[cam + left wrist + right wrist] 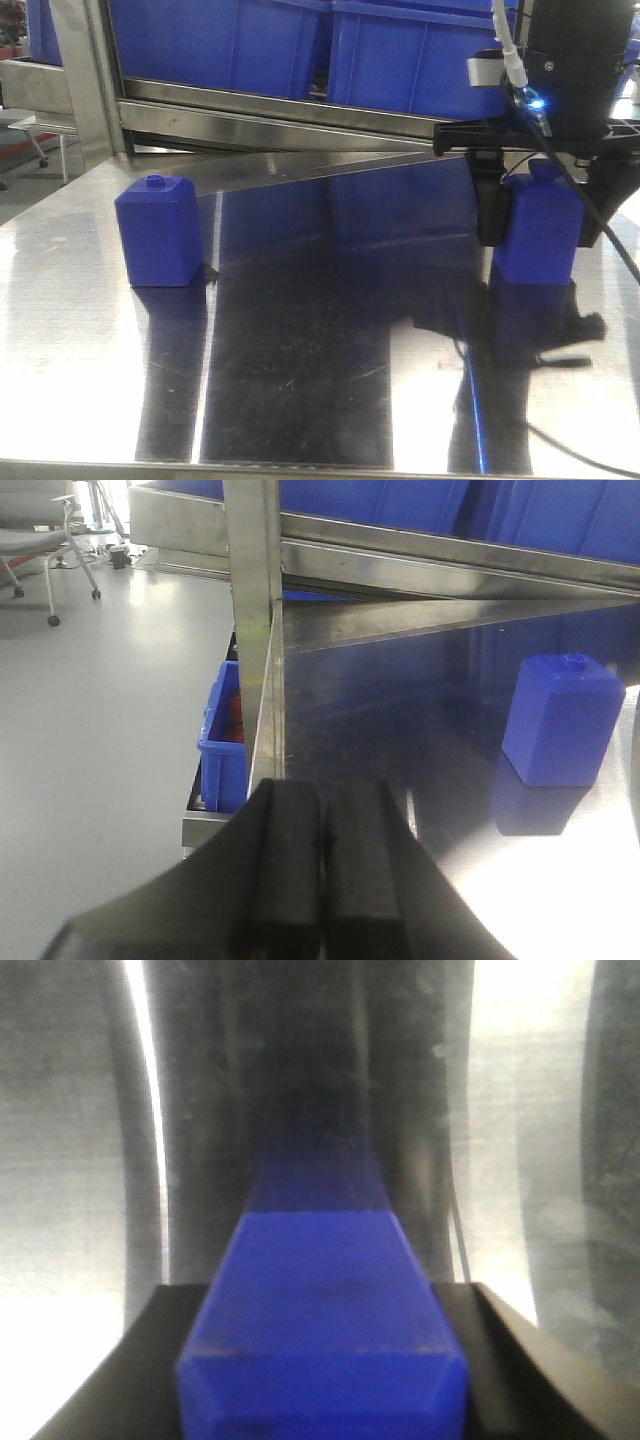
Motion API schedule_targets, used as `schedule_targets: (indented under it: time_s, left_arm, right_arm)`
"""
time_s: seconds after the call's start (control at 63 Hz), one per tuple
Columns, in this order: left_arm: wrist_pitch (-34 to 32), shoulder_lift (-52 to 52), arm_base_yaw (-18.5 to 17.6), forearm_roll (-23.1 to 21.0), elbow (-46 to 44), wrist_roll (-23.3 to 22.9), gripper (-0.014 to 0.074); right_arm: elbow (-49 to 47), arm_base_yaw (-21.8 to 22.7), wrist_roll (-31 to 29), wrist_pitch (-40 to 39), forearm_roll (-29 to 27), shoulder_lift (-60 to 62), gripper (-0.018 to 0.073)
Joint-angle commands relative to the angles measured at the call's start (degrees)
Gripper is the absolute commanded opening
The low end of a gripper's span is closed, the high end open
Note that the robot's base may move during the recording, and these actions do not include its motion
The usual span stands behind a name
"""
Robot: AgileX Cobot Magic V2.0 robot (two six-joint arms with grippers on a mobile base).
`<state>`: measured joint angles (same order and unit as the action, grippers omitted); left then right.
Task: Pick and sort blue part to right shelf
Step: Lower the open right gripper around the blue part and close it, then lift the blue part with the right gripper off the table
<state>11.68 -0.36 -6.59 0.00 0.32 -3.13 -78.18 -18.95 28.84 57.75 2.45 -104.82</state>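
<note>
Showing a matte, even blue across the blue part [535,245], darkening slightly along its shaded edges. Framing it in plain black on the right gripper [540,222], glowing blue-white at a tiny light [538,103] above, running white along a cable [508,50]. Repeating that same blue on the squatter block [160,235] and the bins [220,40], edging them in dull silver on the right shelf [280,105]. Gleaming silver over the table [300,420], streaking with fine scratches, mirroring blue and black patches. Looking flat black on the left gripper [322,820]; lying pale grey over the floor [100,730].
</note>
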Motion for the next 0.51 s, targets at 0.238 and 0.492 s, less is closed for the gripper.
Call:
schedule_targets:
  time_s: [0.238, 0.492]
  left_arm:
    - [-4.78, -1.37, -0.14, 0.0, 1.41, 0.01, 0.0125]
    - [-4.78, -1.37, -0.14, 0.0, 1.41, 0.01, 0.0125]
  right_arm:
    - [-1.96, 0.33, -1.02, -1.34, 0.42, 4.96, 0.0435]
    - [-1.15, 1.25, -9.65, -2.88, 1.92, 11.93, 0.0435]
